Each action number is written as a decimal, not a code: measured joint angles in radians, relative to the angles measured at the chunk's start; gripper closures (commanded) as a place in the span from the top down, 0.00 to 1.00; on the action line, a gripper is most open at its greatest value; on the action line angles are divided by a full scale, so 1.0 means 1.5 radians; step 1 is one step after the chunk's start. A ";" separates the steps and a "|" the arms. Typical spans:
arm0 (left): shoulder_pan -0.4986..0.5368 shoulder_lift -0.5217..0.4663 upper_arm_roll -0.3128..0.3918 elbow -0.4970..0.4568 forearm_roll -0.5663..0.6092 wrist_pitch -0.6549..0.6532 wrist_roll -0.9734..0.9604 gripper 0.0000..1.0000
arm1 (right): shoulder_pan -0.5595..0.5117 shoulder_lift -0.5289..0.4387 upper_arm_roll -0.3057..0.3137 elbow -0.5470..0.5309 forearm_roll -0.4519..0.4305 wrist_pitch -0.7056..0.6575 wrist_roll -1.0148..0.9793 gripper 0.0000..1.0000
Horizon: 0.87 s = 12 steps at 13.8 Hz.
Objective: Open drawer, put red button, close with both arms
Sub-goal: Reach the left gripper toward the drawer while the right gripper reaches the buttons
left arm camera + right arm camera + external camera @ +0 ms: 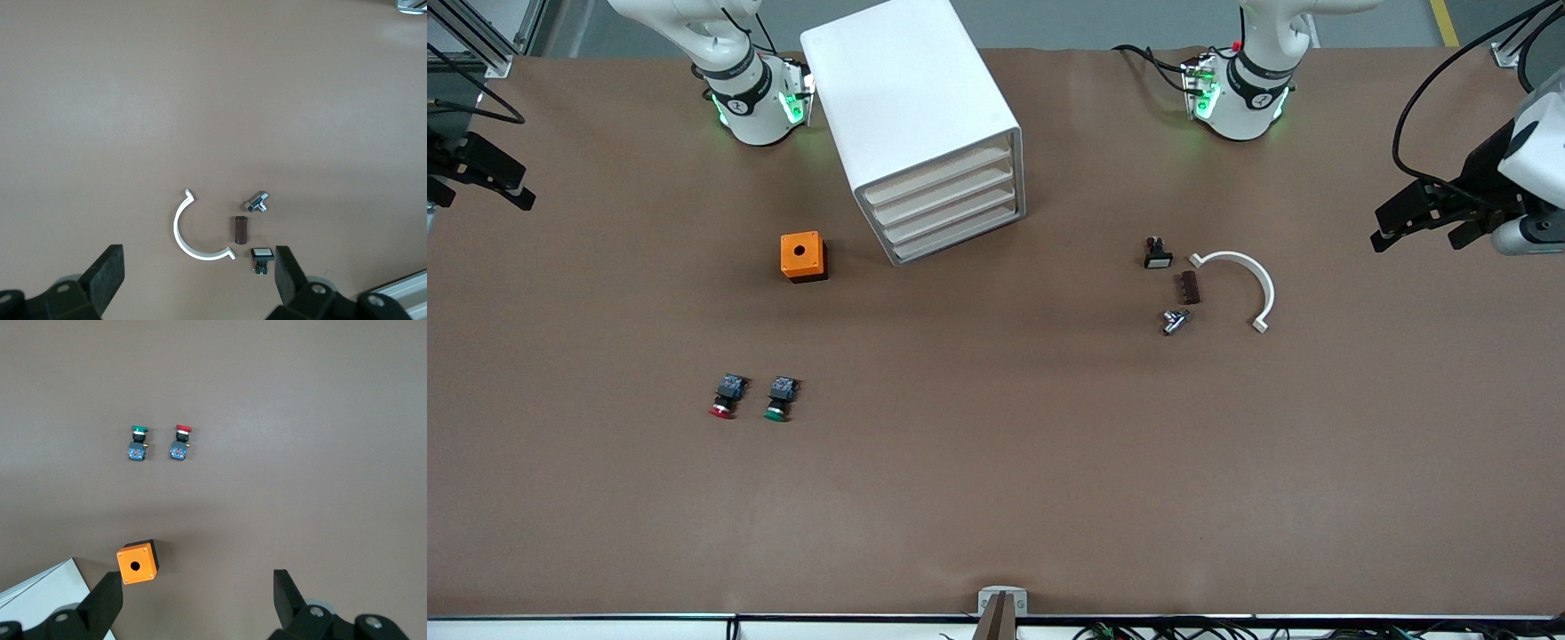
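The white cabinet point(911, 107) stands near the robots' bases, and its several stacked drawers point(951, 209) are all pushed in. The red button point(723, 397) lies on its side on the brown table, nearer the front camera than the cabinet, beside a green-capped twin point(780, 398). The right wrist view shows both the red button point(181, 443) and the green one point(138, 445). My right gripper point(485, 173) hangs open and empty over the right arm's end of the table, well away from the button. My left gripper point(1423, 220) hangs open and empty over the left arm's end.
An orange box point(803, 256) with a round hole sits beside the cabinet. Toward the left arm's end lie a white half-ring clamp point(1254, 280), a brown block point(1190, 287), a metal fitting point(1176, 321) and a white-capped switch point(1158, 254).
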 measured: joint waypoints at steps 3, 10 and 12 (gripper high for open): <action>0.000 0.000 0.000 0.000 0.000 0.000 0.000 1.00 | 0.000 0.000 0.000 0.000 0.000 0.000 0.000 1.00; 0.016 0.019 0.004 0.004 0.000 -0.001 0.000 0.99 | 0.000 0.000 0.000 0.008 0.000 -0.001 0.002 1.00; 0.019 0.043 0.005 0.004 0.000 -0.001 0.000 0.99 | 0.000 0.002 0.000 0.009 0.000 -0.003 0.002 1.00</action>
